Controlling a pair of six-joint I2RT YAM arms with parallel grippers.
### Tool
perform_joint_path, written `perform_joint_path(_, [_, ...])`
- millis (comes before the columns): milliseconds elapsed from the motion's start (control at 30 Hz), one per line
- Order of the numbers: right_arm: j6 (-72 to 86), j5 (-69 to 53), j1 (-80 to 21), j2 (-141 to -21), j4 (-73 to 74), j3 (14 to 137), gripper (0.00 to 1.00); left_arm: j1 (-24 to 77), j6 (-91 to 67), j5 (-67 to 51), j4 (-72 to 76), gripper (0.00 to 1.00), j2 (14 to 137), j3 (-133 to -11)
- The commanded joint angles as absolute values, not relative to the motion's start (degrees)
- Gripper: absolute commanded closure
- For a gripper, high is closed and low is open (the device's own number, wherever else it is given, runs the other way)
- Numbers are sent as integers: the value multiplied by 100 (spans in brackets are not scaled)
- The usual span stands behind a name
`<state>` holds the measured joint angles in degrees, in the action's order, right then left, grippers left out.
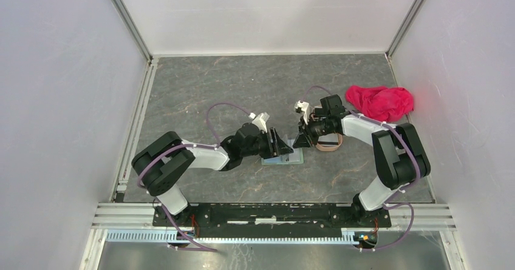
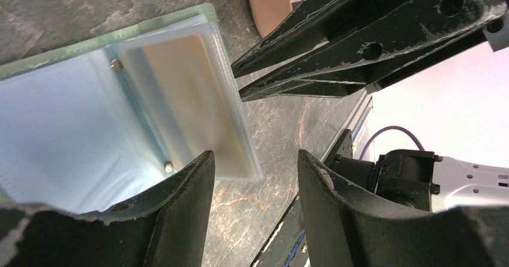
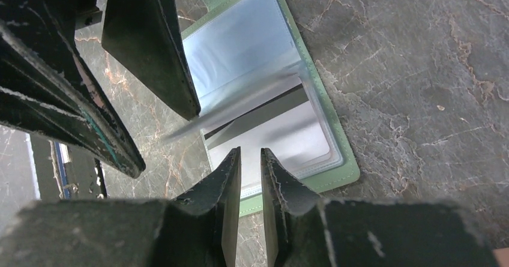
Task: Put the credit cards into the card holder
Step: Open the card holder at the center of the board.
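The sage-green card holder (image 1: 284, 158) lies open on the table between my two grippers. In the left wrist view its pale blue pockets (image 2: 54, 129) show, and one raised leaf holds a yellowish card (image 2: 186, 99). My left gripper (image 2: 255, 159) is open over the holder's edge, with the raised leaf's corner between its fingers. In the right wrist view a whitish card with a dark stripe (image 3: 282, 132) sits in a pocket of the holder (image 3: 339, 174). My right gripper (image 3: 250, 152) hovers just above it, its jaws a narrow gap apart and empty.
A pinkish-brown tray (image 1: 331, 144) with a dark card in it lies right of the holder, under my right arm. A red-pink cloth (image 1: 379, 102) is bunched at the back right. White walls close in the table on three sides.
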<state>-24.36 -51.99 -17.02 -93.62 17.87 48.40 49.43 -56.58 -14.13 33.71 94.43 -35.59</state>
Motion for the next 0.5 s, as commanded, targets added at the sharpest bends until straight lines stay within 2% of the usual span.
perform_joint_path(0, [-2396, -5457, -1625, -9412, 1694, 4841, 76, 5008, -5827, -1612, 3803, 40, 9621, -3882])
perform_joint_path(467, [-2466, -5504, -1485, -9528, 1816, 4871, 76, 5054, -5573, -1373, 3563, 41, 9442, -3961])
